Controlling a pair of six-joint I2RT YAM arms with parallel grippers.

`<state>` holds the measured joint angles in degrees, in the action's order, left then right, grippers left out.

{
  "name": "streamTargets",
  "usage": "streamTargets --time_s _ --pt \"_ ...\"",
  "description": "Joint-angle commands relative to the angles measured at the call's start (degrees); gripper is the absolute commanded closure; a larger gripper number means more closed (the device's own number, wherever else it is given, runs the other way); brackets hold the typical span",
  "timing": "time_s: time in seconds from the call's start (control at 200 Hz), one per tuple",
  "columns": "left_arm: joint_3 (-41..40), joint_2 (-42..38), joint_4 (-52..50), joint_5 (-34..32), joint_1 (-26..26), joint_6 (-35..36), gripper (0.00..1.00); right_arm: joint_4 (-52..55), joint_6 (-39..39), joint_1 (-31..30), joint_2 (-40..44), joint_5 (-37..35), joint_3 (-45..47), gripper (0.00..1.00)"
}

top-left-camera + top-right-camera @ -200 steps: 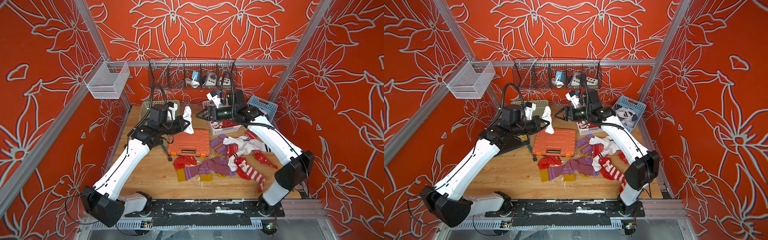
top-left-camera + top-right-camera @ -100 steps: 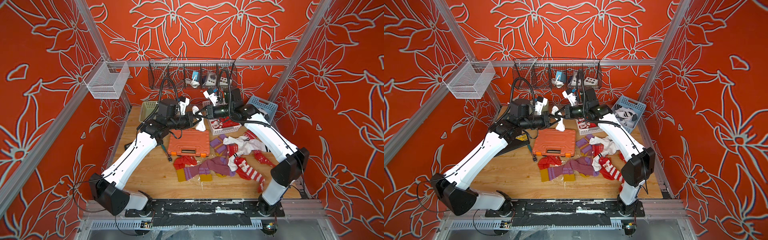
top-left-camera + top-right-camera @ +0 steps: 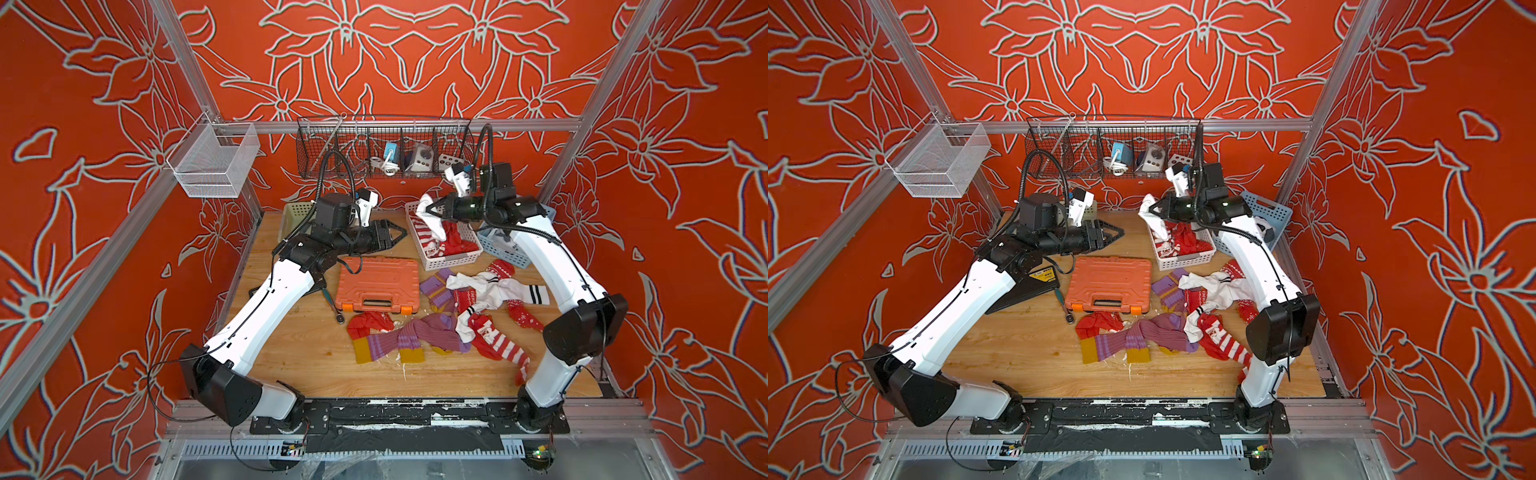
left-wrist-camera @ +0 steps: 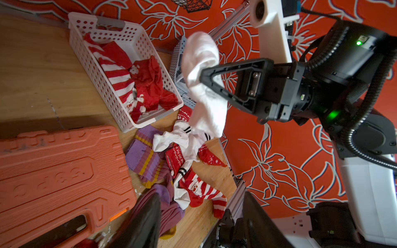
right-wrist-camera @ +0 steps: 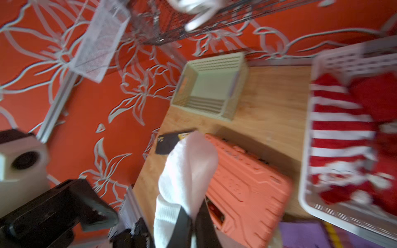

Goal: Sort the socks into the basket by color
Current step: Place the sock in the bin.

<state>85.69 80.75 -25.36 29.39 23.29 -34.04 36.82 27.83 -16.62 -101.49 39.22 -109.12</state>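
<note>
Socks (image 3: 415,340) on wood tabletop (image 3: 311,365), orange floral walls (image 3: 415,50)

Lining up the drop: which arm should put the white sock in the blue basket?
Right. The right claw is shut on the white sock, and the blue basket sits beside that arm. The left claw is open, empty and farther off.

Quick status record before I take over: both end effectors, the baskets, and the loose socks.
right end effector: shut on white sock, raised near white basket
left end effector: open, holding nothing
white basket: red socks inside
blue basket: mostly hidden behind right arm
green basket: no socks visible
loose socks: red, purple, white, heaped on table beside orange case
</note>
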Motion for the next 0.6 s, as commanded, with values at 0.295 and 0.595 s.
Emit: streamTargets --time_s 0.295,0.595 --pt "-2.0 2.3 -11.8 -5.2 -2.9 7.5 0.39 4.5 -10.2 16.5 -12.1 -33.9 -7.8 1.0" --pt "-2.6 4.6 -13.0 -5.5 -2.5 10.3 0.39 10.3 -14.0 21.3 -31.1 -41.0 -27.0 1.0"
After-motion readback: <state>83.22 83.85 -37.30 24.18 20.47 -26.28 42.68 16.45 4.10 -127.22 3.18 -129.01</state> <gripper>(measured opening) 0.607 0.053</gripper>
